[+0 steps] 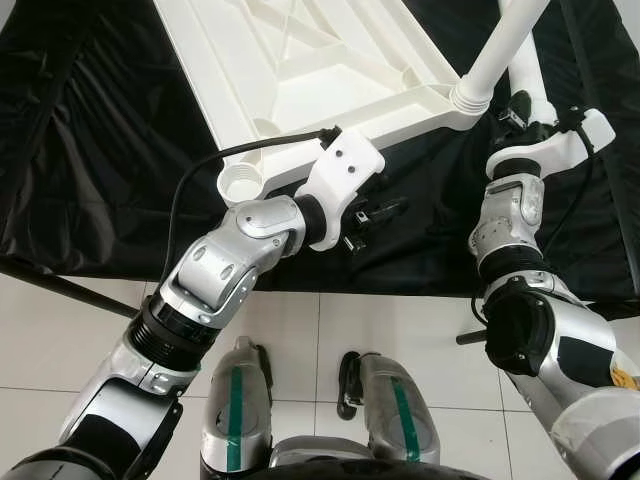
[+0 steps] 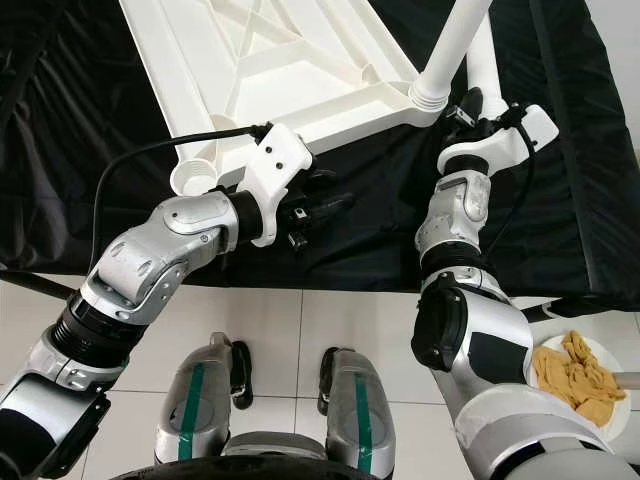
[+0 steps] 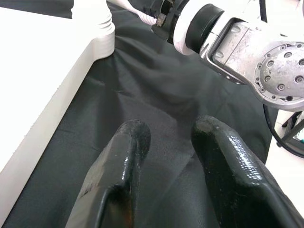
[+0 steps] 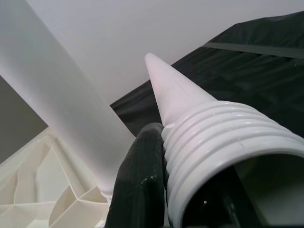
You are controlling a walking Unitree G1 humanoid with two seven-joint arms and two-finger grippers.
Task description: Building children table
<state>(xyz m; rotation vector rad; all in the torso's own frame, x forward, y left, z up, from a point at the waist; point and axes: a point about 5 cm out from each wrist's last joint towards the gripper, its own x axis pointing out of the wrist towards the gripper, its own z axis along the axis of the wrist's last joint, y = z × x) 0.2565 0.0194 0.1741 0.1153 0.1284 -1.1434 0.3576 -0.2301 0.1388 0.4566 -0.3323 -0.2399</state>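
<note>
Right wrist view shows my right jaws (image 4: 190,190) holding a white table leg (image 4: 213,137) by its ridged screw end. It looks light, stiff and slippery. My left jaws (image 3: 166,156) hang open, empty.

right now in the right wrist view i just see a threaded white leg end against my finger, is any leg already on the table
Observer: Yes, one fitted leg stands in the near right corner socket of the upturned tabletop. The right gripper holds the second leg just beside it.

Operator: where's a free socket

Observer: An empty socket sits at the tabletop's near left corner, beside the left wrist.

Operator: is the left gripper busy

Observer: No, the left gripper is open and holds nothing, above the black cloth.
</note>
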